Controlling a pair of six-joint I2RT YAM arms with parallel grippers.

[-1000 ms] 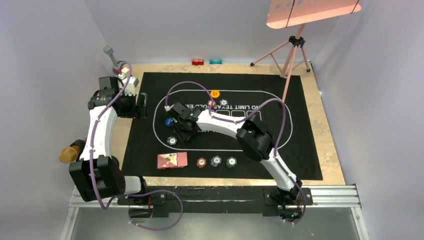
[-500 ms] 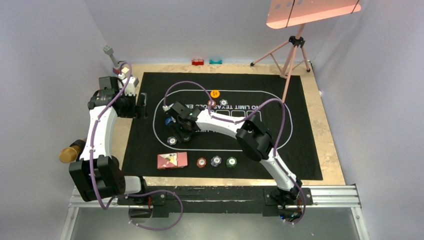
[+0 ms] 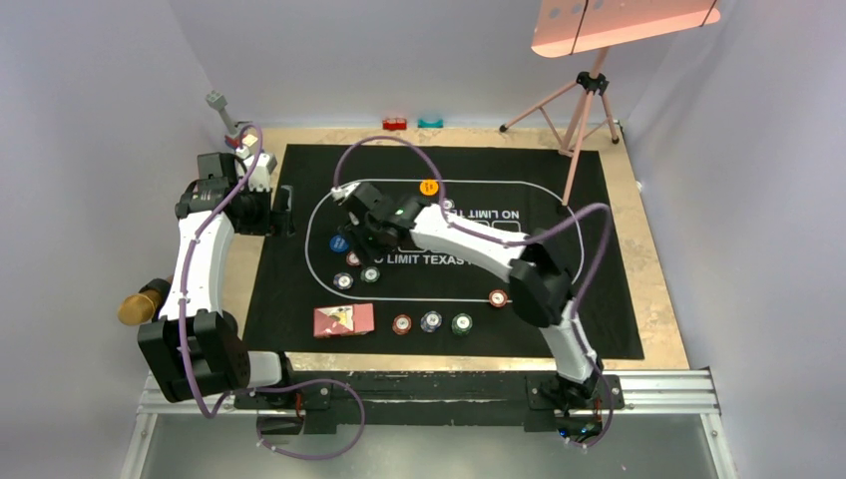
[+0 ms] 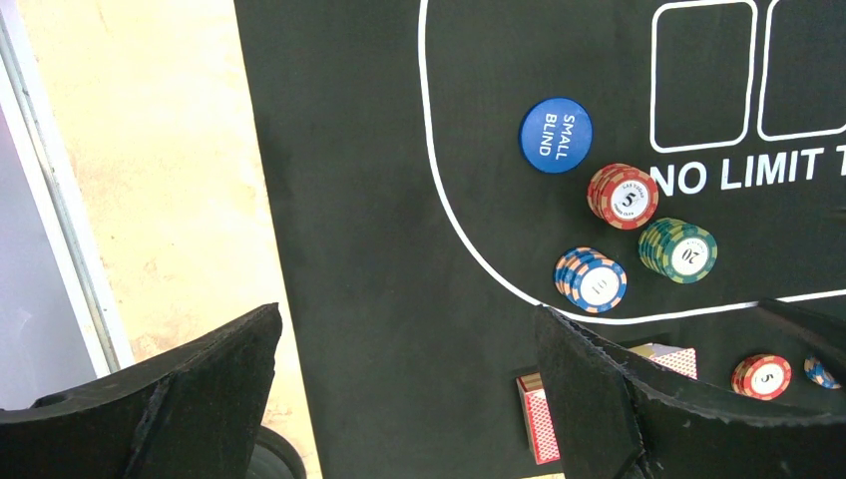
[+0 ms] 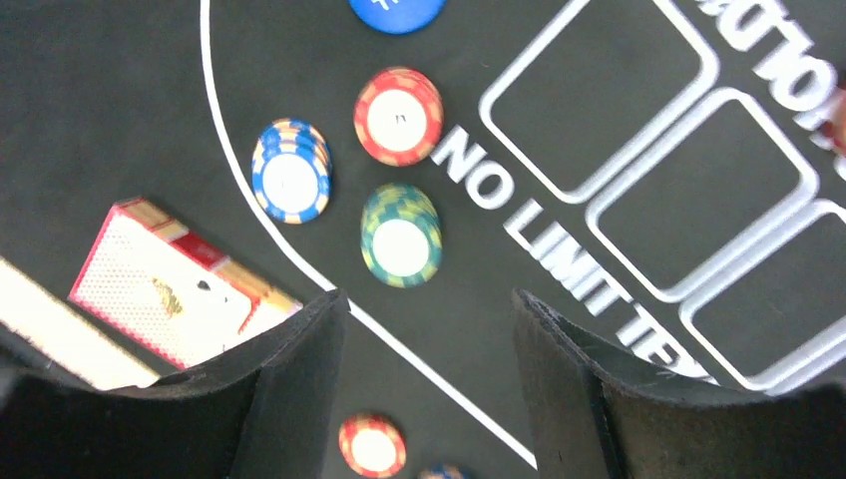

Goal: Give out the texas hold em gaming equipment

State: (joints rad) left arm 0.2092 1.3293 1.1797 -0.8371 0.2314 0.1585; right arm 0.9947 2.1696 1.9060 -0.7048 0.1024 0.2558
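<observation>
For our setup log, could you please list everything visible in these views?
mat: one, black, centre.
red stack, green stack, blue stack: one each, oval's left end.
blue disc: one, near the red stack.
orange disc: one, oval's far side.
red chips, blue chips, green chips: a row, mat's near edge.
lone chip: one, red, right of that row, farther in.
cards: one deck, red-backed, left of the row.
red block, teal block: one each, by the far wall.
tripod: one, pink, far right.
gold object: one, far left.
left gripper: open, empty, at mat's left edge.
right gripper: open, empty, above the stacks.
</observation>
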